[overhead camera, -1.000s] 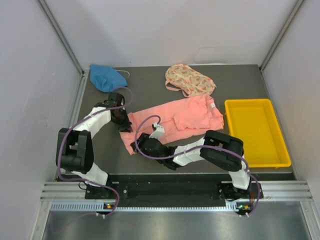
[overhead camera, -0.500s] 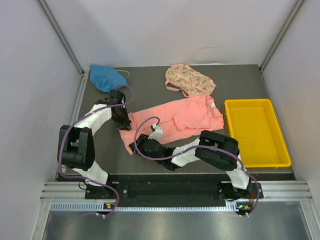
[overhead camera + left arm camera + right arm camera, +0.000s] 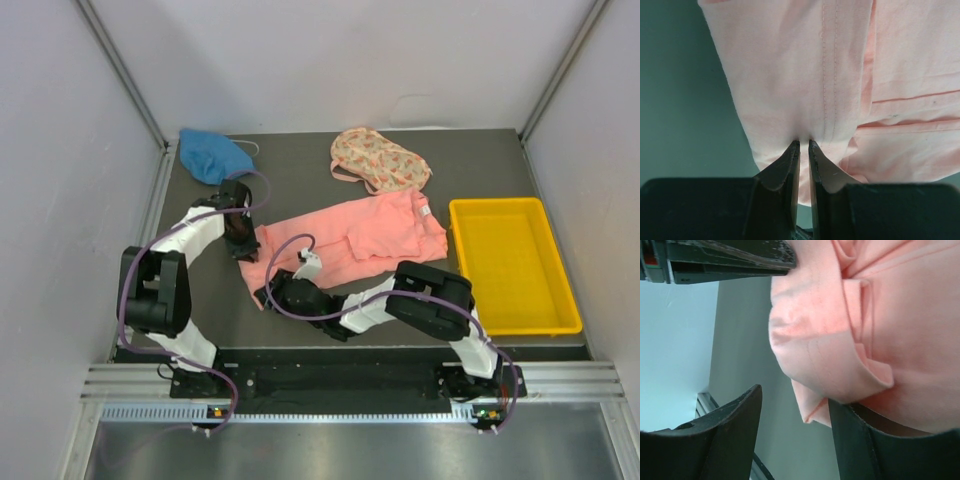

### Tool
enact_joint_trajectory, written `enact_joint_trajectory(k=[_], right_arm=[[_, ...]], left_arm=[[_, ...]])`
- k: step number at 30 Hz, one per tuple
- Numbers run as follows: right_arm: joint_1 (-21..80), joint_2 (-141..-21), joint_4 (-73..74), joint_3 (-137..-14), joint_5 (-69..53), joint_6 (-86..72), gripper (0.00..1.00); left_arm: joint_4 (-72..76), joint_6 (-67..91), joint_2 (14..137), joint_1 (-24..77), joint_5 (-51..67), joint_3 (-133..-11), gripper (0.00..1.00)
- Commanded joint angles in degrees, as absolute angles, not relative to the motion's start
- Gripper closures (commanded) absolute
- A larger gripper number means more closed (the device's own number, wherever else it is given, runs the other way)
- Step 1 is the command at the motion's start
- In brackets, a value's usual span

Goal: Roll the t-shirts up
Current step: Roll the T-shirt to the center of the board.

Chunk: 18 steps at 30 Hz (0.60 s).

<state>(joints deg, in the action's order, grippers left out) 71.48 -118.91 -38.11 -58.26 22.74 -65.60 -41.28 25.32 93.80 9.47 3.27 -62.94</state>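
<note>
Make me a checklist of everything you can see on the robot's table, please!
Surface: dark grey table.
Job's things: pink t-shirt laid out mid-table, partly folded.
Clutter: blue cloth bag bunched at far left; floral cloth bag bunched at the back; yellow tray on the right, nothing in it.
Grippers: left pincer shut on the pink t-shirt's edge; right pincer open at its near corner.
Cables: purple cables loop along both arms.
Surroundings: pale walls on three sides.

A yellow tray (image 3: 512, 265) sits on the right side of the dark grey table (image 3: 300, 185), its long side running away from the near edge. White walls (image 3: 340, 60) enclose the table on three sides, and a ribbed metal rail (image 3: 570, 385) runs along the front
</note>
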Motion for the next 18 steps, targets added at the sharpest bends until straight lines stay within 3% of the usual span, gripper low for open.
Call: enact_joint_trajectory(k=[1,7,12,16,18], right_arm=[[71.89,-121.29,-41.39,-62.14,20.93,-63.28,0.45],[71.89,-121.55,-43.24,-62.40,19.52,-61.70,0.45],[72.51,-121.82,-43.95,-63.01,18.46,-60.38,0.55],[73.04,-122.52,-41.49,-63.98,17.14,-60.64,0.80],[73.39,-122.61,-41.22,-63.72,17.05,-60.91,0.84]], left_arm=[[-42.01,24.17,94.39,9.40,1.32,-65.39,0.82],[-41.92,24.08,94.66,9.40,0.70,-65.39,0.83],[-41.75,24.26,95.01,9.40,0.97,-65.57,0.83],[-41.75,24.26,95.36,9.40,0.53,-65.83,0.83],[-41.75,24.26,95.45,9.40,0.53,-65.83,0.83]])
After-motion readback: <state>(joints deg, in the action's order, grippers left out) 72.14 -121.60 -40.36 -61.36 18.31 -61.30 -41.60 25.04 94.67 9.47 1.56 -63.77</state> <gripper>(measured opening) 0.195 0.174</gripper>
